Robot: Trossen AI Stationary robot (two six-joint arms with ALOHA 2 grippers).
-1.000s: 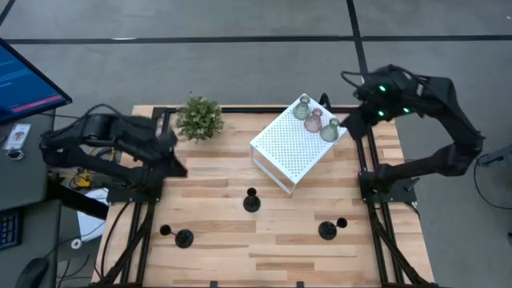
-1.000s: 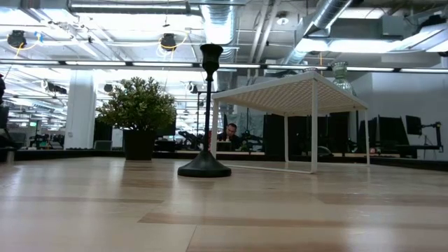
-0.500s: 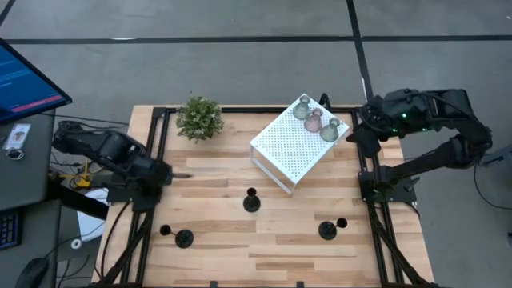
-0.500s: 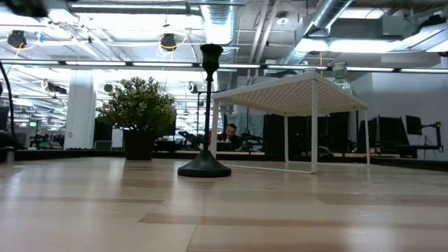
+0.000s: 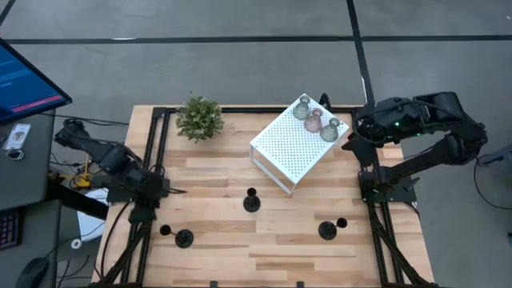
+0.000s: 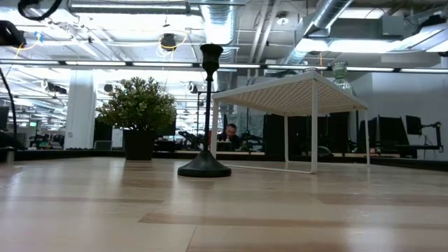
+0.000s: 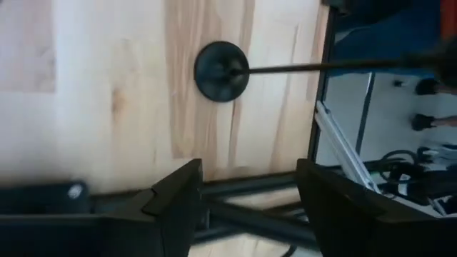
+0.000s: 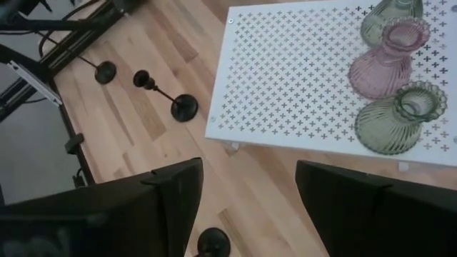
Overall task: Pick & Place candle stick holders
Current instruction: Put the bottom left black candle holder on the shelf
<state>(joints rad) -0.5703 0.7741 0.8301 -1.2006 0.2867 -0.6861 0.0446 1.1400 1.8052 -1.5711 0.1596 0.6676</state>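
Note:
Three black candle stick holders stand upright on their round bases on the wooden table: one in the middle [image 5: 251, 201] [image 6: 206, 112], one near left [image 5: 183, 238] [image 7: 221, 70], one near right [image 5: 326, 230]. Three glass ones, two greenish [image 8: 396, 118] [image 8: 385, 18] and one pink [image 8: 389, 61], stand on the white perforated box [image 5: 292, 148]. My left gripper [image 5: 174, 192] [image 7: 246, 203] hovers open at the table's left side, beyond the near-left holder. My right gripper [image 5: 350, 138] [image 8: 250, 207] hovers open by the box's right corner. Both hold nothing.
A green potted plant [image 5: 199, 118] stands at the far left of the table. Black frame rails [image 5: 152, 152] run along both side edges. Bare wood lies along the near edge between the black holders. A person shows in the room beyond the table [image 6: 229, 133].
My left gripper has moved along the left side toward the table's near edge, and the arm has folded lower. My right arm has shifted a little toward the near edge, its gripper staying by the box's right corner. The holders have not moved.

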